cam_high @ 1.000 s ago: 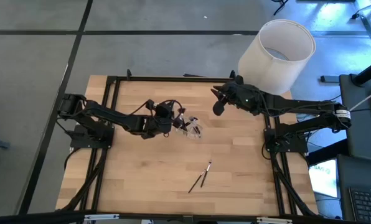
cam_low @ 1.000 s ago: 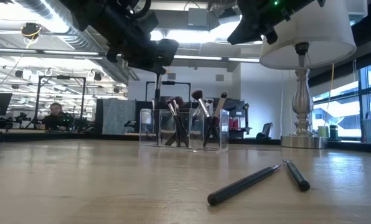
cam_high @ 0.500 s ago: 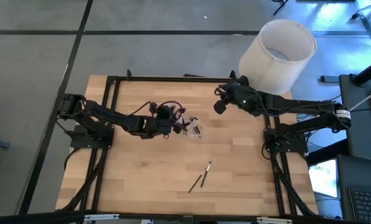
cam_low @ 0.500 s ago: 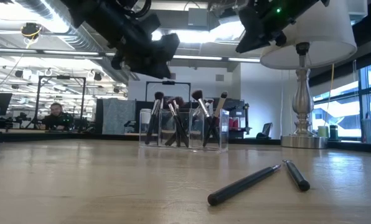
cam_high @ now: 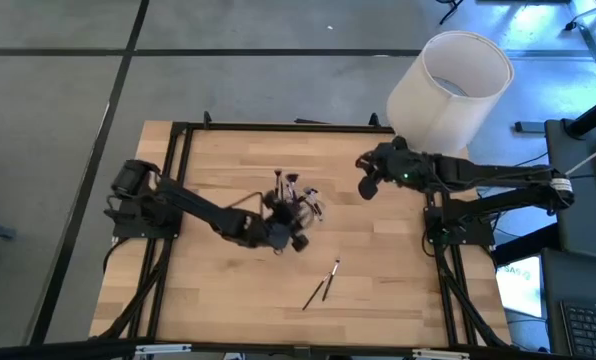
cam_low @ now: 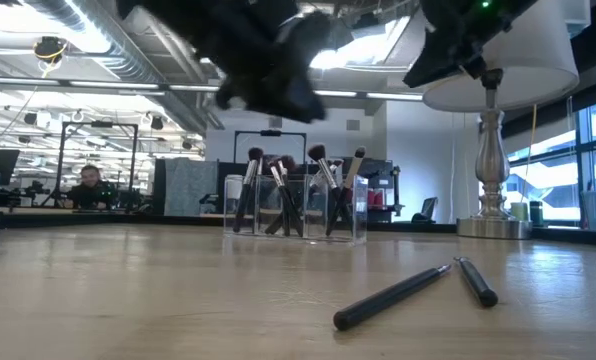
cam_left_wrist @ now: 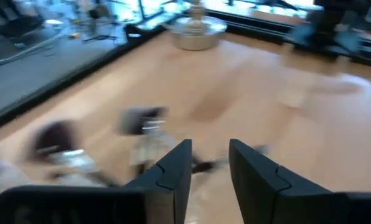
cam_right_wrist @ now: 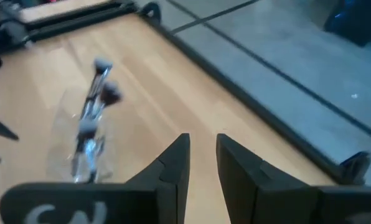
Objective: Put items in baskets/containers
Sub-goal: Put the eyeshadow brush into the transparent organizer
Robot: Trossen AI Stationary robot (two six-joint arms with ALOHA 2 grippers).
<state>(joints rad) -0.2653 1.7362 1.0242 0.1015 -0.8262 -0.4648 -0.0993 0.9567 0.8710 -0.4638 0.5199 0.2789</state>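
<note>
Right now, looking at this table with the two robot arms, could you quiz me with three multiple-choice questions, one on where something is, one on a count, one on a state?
1. Where is the clear holder?
A. At the table's near edge
B. Mid-table, beside the left gripper
C. Inside the lampshade

2. How many brushes lie loose on the table?
A. Two
B. Five
C. None

3. How are the right gripper fingers?
A. Clamped on a brush
B. Apart, holding nothing
C. Gripping the lamp

Answers:
1. B, the high view shows the holder at the table's middle, next to the left arm's tip.
2. A, one loose brush and a second loose brush lie together nearer the front.
3. B, the right wrist view shows a bare gap between them.
</note>
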